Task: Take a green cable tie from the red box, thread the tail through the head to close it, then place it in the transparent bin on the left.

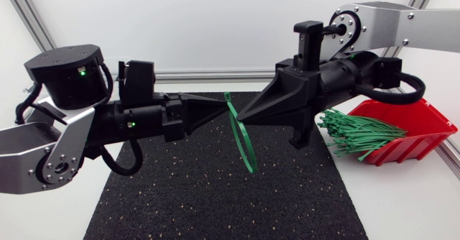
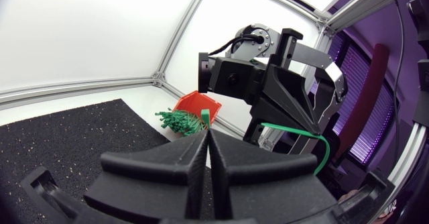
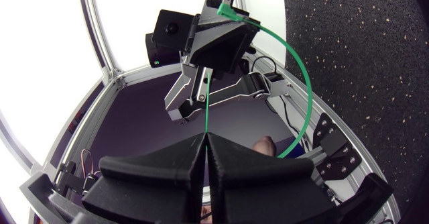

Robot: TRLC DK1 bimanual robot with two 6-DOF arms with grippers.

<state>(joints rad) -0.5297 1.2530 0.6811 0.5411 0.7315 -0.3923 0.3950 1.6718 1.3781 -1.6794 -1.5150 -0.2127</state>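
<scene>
A green cable tie (image 1: 243, 136) hangs bent into a loop above the black mat, between my two grippers at mid-table. My left gripper (image 1: 224, 110) is shut on one end of it, and a green tip (image 2: 205, 117) sticks out past its fingers. My right gripper (image 1: 241, 116) faces it tip to tip and is shut on the tie's other strand (image 3: 207, 106). In the right wrist view the loop (image 3: 307, 83) arcs from the left gripper's tip round to one side. The red box (image 1: 411, 128) stands at the right with a bundle of green ties (image 1: 358, 134) spilling out. The transparent bin is not in view.
A black speckled mat (image 1: 215, 197) covers the middle of the white table. The red box (image 2: 200, 106) and its ties (image 2: 177, 121) sit off the mat's right edge, below my right arm.
</scene>
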